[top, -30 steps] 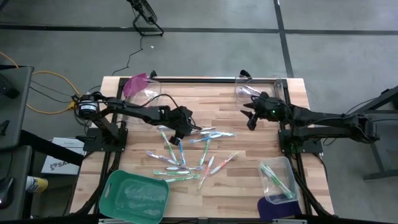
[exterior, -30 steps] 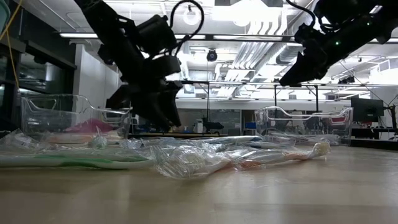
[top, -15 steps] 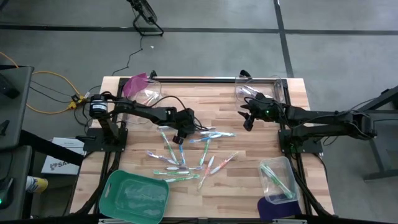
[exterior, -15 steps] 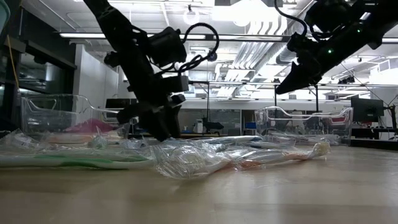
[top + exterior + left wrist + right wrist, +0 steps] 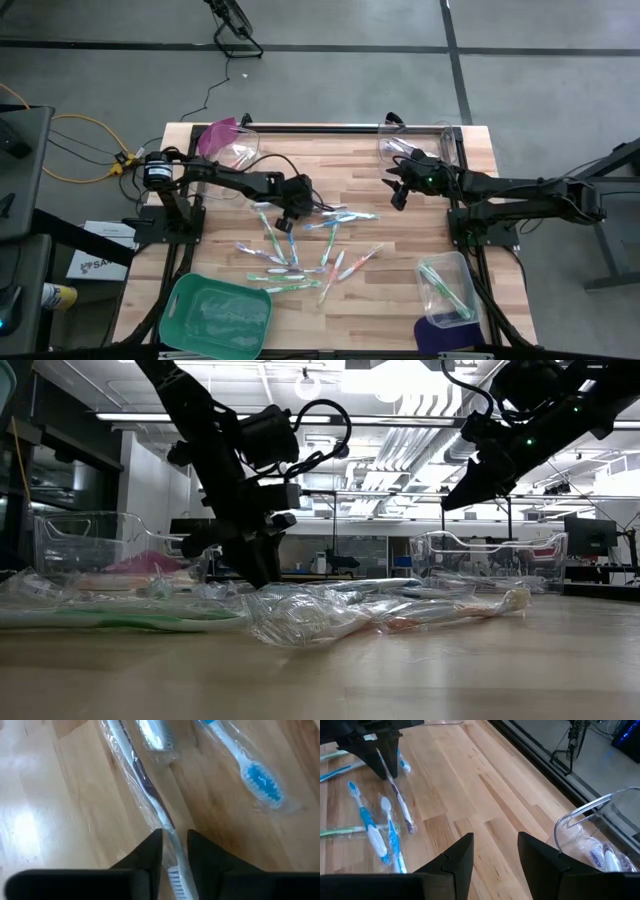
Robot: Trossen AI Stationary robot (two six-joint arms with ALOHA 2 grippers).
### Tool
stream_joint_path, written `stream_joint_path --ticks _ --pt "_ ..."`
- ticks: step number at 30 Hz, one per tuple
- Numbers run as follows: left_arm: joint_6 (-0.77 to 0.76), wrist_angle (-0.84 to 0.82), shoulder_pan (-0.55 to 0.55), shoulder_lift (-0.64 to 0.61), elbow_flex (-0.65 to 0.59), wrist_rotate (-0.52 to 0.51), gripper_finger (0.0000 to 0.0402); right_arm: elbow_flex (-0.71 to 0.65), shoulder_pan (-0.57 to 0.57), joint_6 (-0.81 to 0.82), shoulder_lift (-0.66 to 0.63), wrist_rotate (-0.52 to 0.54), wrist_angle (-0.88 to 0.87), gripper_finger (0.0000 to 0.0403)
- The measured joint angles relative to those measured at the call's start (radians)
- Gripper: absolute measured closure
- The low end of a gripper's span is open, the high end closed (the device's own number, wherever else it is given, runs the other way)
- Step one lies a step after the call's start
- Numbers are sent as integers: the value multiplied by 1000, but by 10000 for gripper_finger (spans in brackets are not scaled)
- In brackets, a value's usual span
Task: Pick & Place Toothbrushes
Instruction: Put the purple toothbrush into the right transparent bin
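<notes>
Several plastic-wrapped toothbrushes (image 5: pixel 300 250) lie scattered on the middle of the wooden table (image 5: pixel 400 250). My left gripper (image 5: pixel 290 213) is down among those at the far side of the scatter. It is closing on a wrapped white toothbrush with a purple handle (image 5: pixel 402 802), which lies on the wood. A blue-headed toothbrush (image 5: pixel 257 777) lies just beside it. My right gripper (image 5: pixel 398 196) hangs open above the table's far right part, with nothing between its fingers (image 5: pixel 462 857). My left gripper has the purple toothbrush's thin neck (image 5: pixel 170 830) between its two fingers (image 5: pixel 152 852), just beyond the white bristle head (image 5: pixel 175 880). The fingers slant down from the table's left and lie across the brush. The handle (image 5: pixel 142 780) runs on past them, flat on the wood.
A clear bin with a pink lid (image 5: pixel 228 143) stands at the far left and another clear bin (image 5: pixel 412 145) at the far right. A clear bin holding toothbrushes (image 5: pixel 450 288) and a purple lid (image 5: pixel 432 335) are at the near right, a green tub (image 5: pixel 215 315) at the near left.
My left gripper has gone down onto the scattered toothbrushes and tipped more steeply. In the low view its fingers now stand closer together than a second ago. The toothbrushes lie where they were.
</notes>
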Motion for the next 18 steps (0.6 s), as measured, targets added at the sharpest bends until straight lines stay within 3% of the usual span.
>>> stream_joint_path --ticks 7,14,18 --pt "93 1 0 0 0 -67 390 0 0 0 0 -5 0 256" --pt "101 -5 0 0 5 -225 387 0 0 1 0 -65 34 256" --pt "95 -5 0 -1 45 -255 396 0 0 2 0 -105 58 256"
